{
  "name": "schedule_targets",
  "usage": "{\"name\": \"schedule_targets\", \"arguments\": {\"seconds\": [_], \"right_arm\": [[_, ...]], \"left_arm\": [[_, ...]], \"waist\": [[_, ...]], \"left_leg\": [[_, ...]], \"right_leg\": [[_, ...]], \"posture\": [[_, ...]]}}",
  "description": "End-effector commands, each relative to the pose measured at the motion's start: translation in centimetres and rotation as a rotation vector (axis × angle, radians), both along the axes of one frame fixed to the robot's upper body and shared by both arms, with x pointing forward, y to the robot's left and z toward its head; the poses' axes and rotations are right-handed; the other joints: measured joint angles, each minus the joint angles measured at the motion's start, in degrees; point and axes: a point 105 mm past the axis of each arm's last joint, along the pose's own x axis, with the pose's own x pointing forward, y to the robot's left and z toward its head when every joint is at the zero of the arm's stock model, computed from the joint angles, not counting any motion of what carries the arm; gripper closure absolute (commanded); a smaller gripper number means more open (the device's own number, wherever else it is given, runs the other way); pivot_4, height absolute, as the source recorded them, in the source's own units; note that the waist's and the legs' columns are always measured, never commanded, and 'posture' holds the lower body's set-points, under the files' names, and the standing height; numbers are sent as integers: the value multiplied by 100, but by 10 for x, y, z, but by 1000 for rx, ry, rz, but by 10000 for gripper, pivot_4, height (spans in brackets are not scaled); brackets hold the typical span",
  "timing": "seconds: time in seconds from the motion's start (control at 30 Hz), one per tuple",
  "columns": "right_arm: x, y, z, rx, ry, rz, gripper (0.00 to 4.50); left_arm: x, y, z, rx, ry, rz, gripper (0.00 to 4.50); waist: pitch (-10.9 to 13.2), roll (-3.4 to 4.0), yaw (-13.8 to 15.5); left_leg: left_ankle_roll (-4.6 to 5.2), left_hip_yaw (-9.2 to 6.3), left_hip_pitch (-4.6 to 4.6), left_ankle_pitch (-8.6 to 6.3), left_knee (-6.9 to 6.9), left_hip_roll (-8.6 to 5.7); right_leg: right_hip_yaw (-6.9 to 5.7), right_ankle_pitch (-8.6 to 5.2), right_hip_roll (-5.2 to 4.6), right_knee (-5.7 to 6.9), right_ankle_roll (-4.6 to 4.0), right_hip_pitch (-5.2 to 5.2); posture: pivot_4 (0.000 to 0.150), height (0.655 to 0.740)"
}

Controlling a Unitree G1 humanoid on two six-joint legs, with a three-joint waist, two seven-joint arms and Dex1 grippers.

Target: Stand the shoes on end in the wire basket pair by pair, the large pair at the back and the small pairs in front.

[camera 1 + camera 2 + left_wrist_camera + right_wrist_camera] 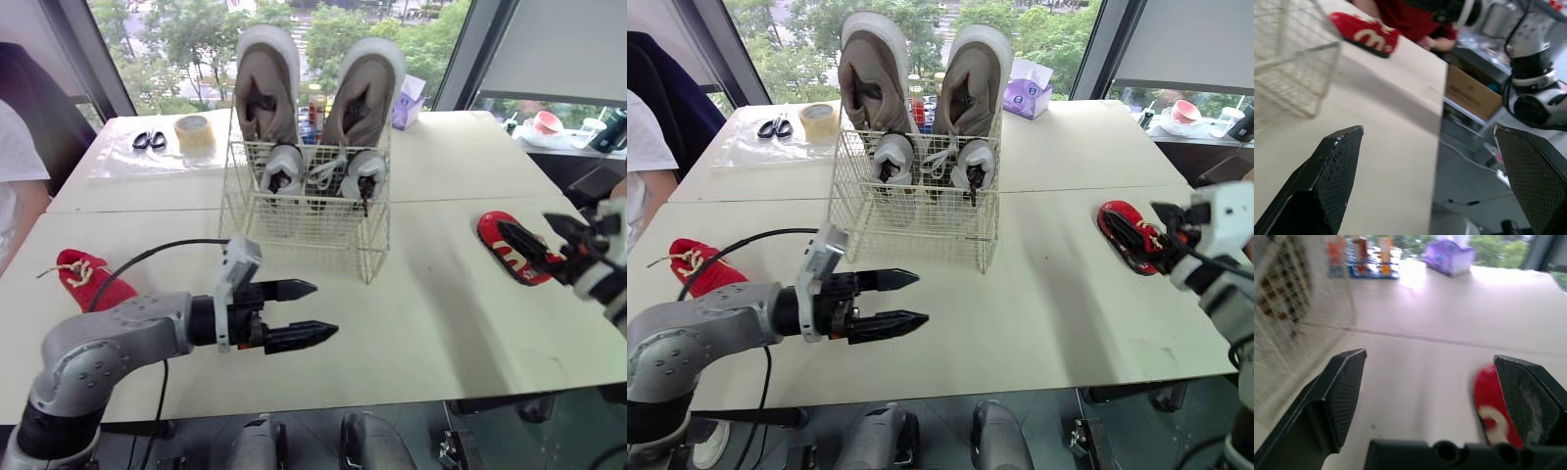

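- right hand (549,235) spread wide; red shoe (505,245) noted at its 9 o'clock, by the fingertips.
- left hand (325,309) spread wide; second red shoe (88,279) noted at its 9 o'clock, well apart.

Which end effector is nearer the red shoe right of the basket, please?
Right: right end effector is at the red shoe; left end effector hovers before the basket.

Table (441,323): wire basket (294,220) at centre, towards the far side.
In basket: large pair (266,93) on end at the back; small pair (284,166) on end just in front of it.
Near left of basket, on table: one loose shoe (90,279).
Right of basket, on table: second loose shoe (509,245).
Far left: tape roll (194,133), with scissors (149,140) just to its left.
Far right, behind basket: tissue box (407,103).
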Motion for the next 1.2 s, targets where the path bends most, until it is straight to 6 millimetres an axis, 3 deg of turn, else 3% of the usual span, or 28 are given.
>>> {"name": "schedule_targets", "arguments": {"seconds": [0.03, 0.27, 0.87, 1.2], "right_arm": [[-16, -9, -7, -21, -32, -61, 0], [-13, -18, -41, -1, -11, -99, 0], [28, -59, -55, 11, -72, -199, 0], [69, -75, -77, 6, 18, -149, 0]], "left_arm": [[7, 0, 9, -3, -61, -24, 779], [17, 8, 15, 49, -102, -31, 779], [22, 24, 23, 112, -140, 31, 779], [23, 28, 23, 137, -154, 69, 779]], "waist": [[-1, 4, -3], [-6, 18, -41], [-5, 27, -22], [-4, 27, -40]], "left_leg": [[0, -1, -1, 0, 0, -1], [1, 3, 1, -1, -3, 0], [2, 2, 0, -1, -4, -2], [3, 5, 2, 1, -3, -5]], "right_leg": [[0, -1, -1, 0, 0, 0], [4, -11, 1, -2, -1, -5], [5, -8, 0, -3, -8, -5], [10, -5, 0, -1, -11, -3]], "posture": [[1500, 7400], [1500, 7400], [1500, 7400], [1500, 7400]]}}
